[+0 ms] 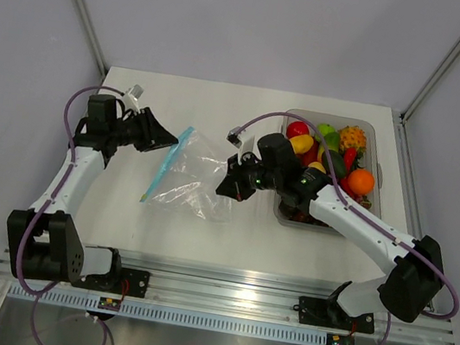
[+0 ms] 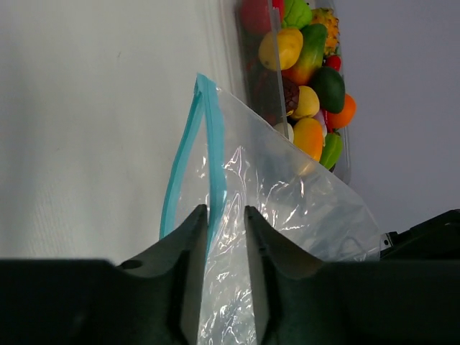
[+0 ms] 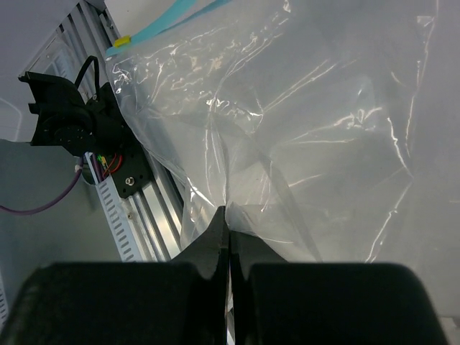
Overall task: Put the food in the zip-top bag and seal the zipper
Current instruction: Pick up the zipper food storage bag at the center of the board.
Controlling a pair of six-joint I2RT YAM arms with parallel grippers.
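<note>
**A:** Where's the bag (image 1: 199,176)?

**B:** Up above the table (image 1: 118,216), between my two tools. Its mouth faces the left gripper (image 2: 226,212) and its closed end is at the right gripper (image 3: 228,215). The food (image 1: 330,149) sits in the tub (image 1: 380,174), past the bag from the left gripper's tip — none bagged yet.

**A:** Grips?

**B:** The right one is closed tight, with a fold of film caught at its tips. The left fingers (image 2: 183,244) stand slightly apart, with one lip of the zipper (image 2: 214,144) running between them. I see a gap, so I can't confirm a pinch.

**A:** How will it handle?

**B:** Light, floppy, slick. I expect the film to slide and crumple, and the mouth won't hold open unaided. I'd take the lip at the zipper — the only stiffish part — and hold the far end taut. The food looks hard and glossy, likely to roll, so I'd grip each piece across its middle.
</note>
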